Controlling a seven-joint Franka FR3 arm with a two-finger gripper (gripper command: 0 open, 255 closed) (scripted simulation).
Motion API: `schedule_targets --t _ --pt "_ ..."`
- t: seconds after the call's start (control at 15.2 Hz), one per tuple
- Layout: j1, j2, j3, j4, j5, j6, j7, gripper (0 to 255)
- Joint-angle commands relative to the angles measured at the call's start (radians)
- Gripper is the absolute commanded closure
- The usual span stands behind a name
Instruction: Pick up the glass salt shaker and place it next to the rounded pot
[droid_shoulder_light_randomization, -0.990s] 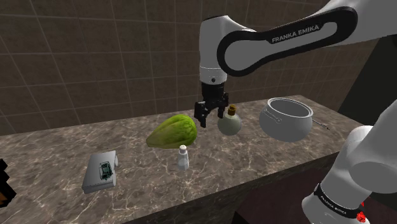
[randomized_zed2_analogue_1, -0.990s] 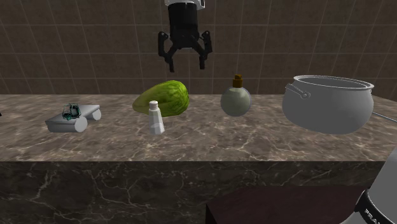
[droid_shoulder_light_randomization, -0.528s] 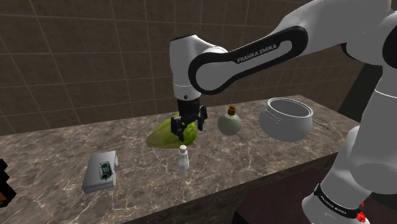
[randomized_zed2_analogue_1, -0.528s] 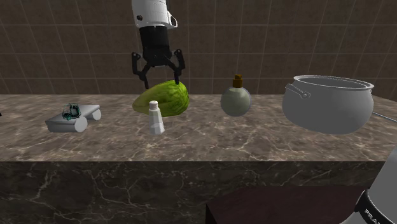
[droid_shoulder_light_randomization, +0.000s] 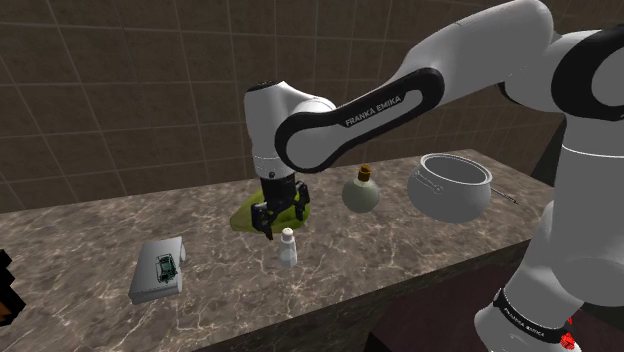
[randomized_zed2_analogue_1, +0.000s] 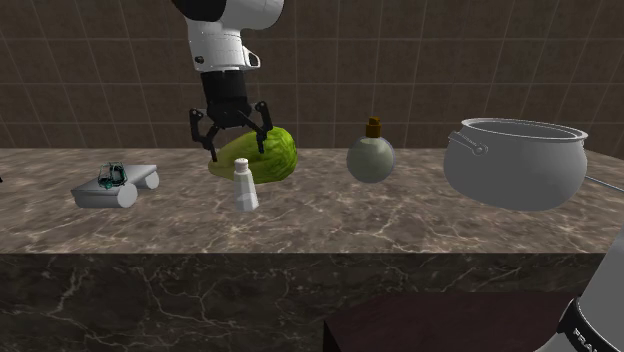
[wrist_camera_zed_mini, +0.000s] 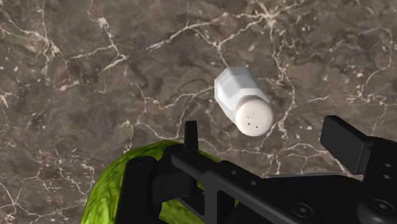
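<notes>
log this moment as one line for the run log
gripper: open, empty, near salt shaker | salt shaker: upright on counter, in front of green vegetable | pot: salt shaker not yet beside it

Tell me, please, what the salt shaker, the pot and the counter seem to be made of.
Salt shaker: plain opaque white, with a faceted body and a holed top; nothing looks see-through, so the material stays open. Pot: smooth grey with a soft sheen and a thin rim, probably metal. Counter: dark brown stone with pale veins, marble-like and polished.
</notes>
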Motion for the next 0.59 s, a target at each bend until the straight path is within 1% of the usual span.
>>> schedule_targets --t 0.0,0.13,0.53 --pt "0.001 0.009 -0.002 -0.015 -0.005 0.023 0.003 0" --pt "0.001 0.015 -0.003 -0.028 -0.009 0.042 0.006 0" --pt "0.001 0.015 -0.003 -0.028 -0.009 0.042 0.006 0"
